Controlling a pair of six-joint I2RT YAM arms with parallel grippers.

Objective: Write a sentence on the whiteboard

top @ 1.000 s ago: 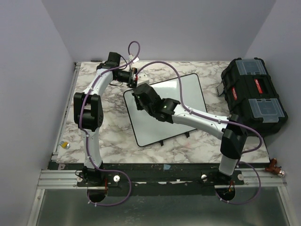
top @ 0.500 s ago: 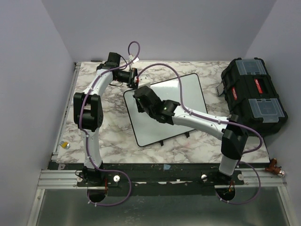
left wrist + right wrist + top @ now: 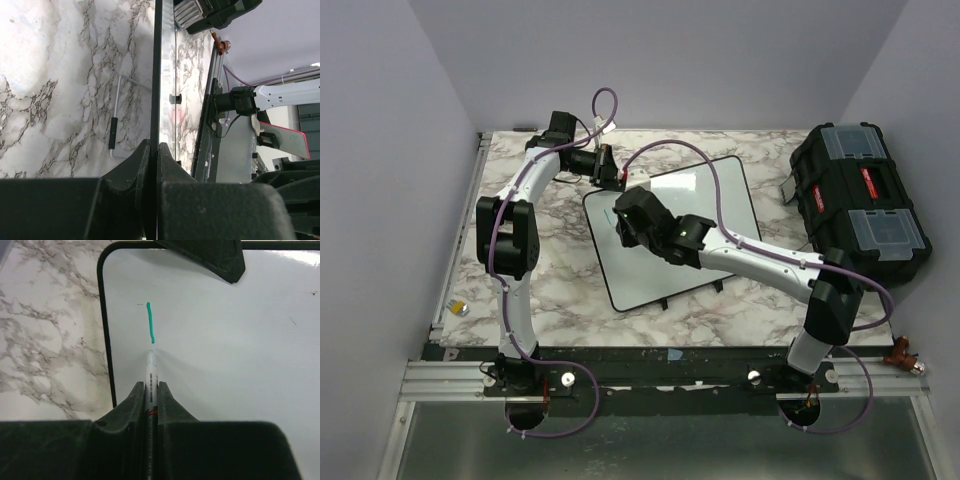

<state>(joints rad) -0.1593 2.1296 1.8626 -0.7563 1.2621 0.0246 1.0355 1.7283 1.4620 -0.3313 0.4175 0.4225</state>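
The whiteboard (image 3: 705, 215) lies tilted on the marble table. My left gripper (image 3: 610, 178) is shut on its far left corner; in the left wrist view (image 3: 154, 150) the black frame edge (image 3: 157, 75) runs between the closed fingers. My right gripper (image 3: 623, 212) is shut on a white marker (image 3: 150, 385), whose tip rests on the board (image 3: 225, 340) near its left edge. Of the sentence only one short green vertical stroke (image 3: 150, 322) shows, just beyond the tip. No words are legible.
A black toolbox (image 3: 860, 205) with clear lid compartments stands at the right edge. A small yellow object (image 3: 460, 308) lies at the near left. The board's wire stand (image 3: 116, 130) rests on the table beneath it. The left gripper's finger (image 3: 215, 255) overlaps the board's far edge.
My right gripper with the marker has moved toward the near side and slightly right over the board's left part. The left gripper stays clamped on the corner.
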